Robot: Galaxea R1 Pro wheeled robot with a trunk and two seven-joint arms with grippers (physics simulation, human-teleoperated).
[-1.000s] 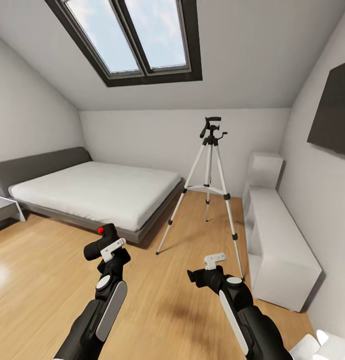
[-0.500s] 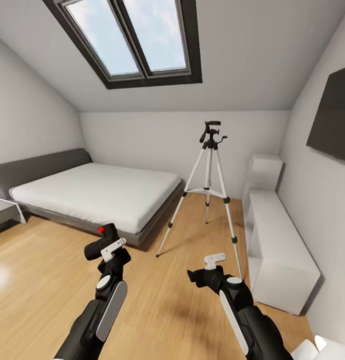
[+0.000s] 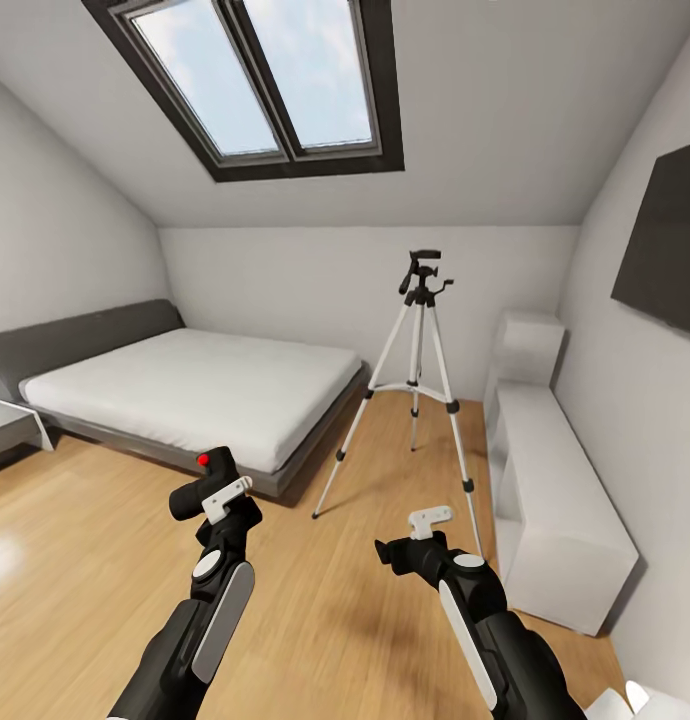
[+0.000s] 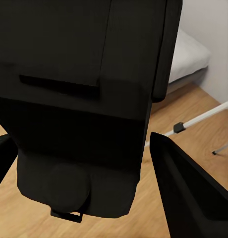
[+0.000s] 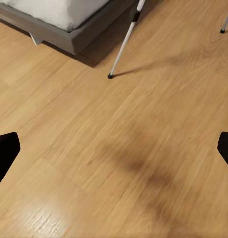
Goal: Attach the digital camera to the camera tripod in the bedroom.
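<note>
Between left claw (image 3: 207,492) fingers: digital camera (image 3: 198,484) | seemingly gripped

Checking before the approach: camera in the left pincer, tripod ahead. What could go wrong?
1. The camera tripod has splayed legs; the base or the open right pincer could knock one.
2. The digital camera in the left pincer blocks the left wrist view, so aligning onto the pan head may suffer.
</note>
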